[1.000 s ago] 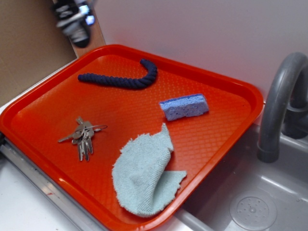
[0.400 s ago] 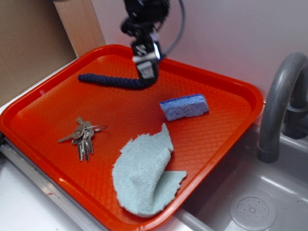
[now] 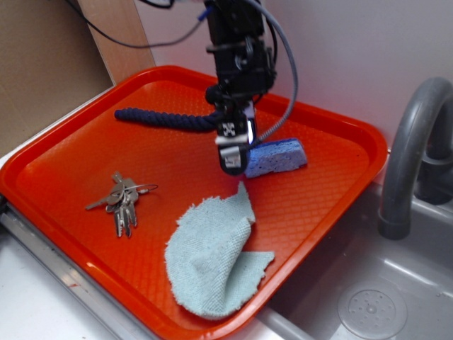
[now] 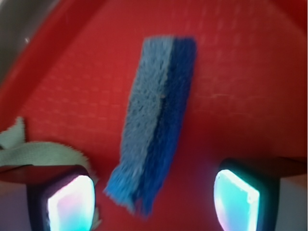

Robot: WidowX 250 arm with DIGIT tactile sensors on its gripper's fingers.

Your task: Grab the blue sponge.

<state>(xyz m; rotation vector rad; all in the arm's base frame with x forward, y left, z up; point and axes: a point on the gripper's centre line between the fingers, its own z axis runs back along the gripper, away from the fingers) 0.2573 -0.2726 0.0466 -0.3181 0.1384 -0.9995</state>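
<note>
Fingers (image 4: pixel 70 202) are spread wide with nothing between them yet; gripper (image 3: pixel 233 157) hangs just at the near-left end of the blue sponge (image 4: pixel 154 120). Wrist view puts the sponge's near end between the two pads, the body running away from the camera at a slight slant.

Sponge stands on its long narrow edge on the orange tray (image 3: pixel 64 163), right-of-centre toward the back edge. Looks light, soft and porous, so it should compress under the squeeze and not slip much. Best hold judged to be across the narrow width, mid-length rather than at the tip, so it doesn't pivot out.

Pale terry cloth (image 3: pixel 212 258) is nearest, a corner showing just beside the left pad in the wrist view: may snag on descent. Keys (image 3: pixel 122 202) sit well apart to the left. Navy rope (image 3: pixel 166 119) lies behind the gripper, clear of the sponge. Faucet (image 3: pixel 410 142) and sink (image 3: pixel 368 304) are off the tray to the right.
</note>
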